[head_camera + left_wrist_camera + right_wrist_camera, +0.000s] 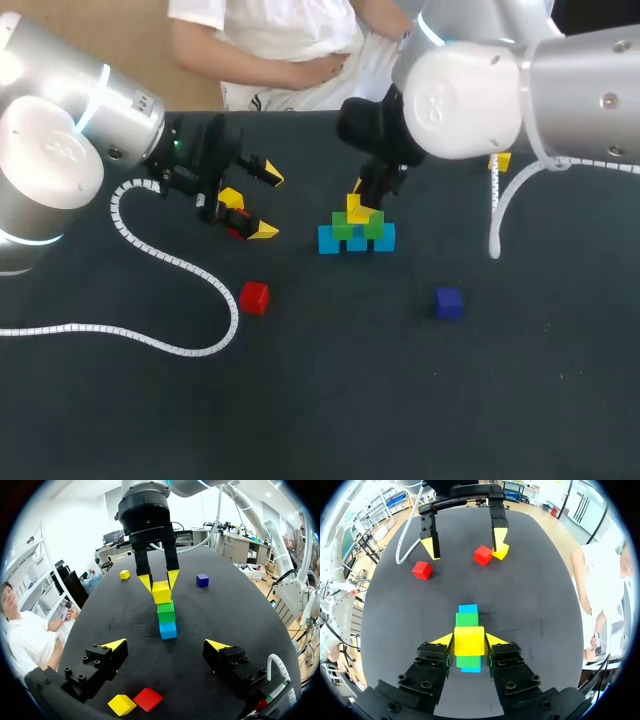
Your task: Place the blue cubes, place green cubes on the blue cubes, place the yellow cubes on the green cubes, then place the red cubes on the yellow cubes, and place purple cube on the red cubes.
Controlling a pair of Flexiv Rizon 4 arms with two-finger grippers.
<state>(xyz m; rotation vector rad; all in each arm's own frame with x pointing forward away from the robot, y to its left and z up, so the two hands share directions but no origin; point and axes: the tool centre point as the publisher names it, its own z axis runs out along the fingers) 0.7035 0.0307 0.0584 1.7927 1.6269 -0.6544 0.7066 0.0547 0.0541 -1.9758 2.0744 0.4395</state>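
Cubes on a dark table [330, 400]: three blue cubes [357, 243] in a row, two green cubes [343, 229] on them, three yellow, two red cubes [254, 297], one purple cube [449, 302]. Right gripper [469, 641] clamps one yellow cube [161, 592] atop the green pair. Left gripper [166, 644] hangs wide open, empty, near a loose yellow cube [232, 198].

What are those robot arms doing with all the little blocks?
They are building a tower of cubes. The right pincer is shut on a yellow cube, holding it on top of the green cubes, which sit on the blue cubes. The left pincer hangs open over a spare yellow cube and a red cube on the table. A second red cube and the purple cube lie apart, not stacked yet.
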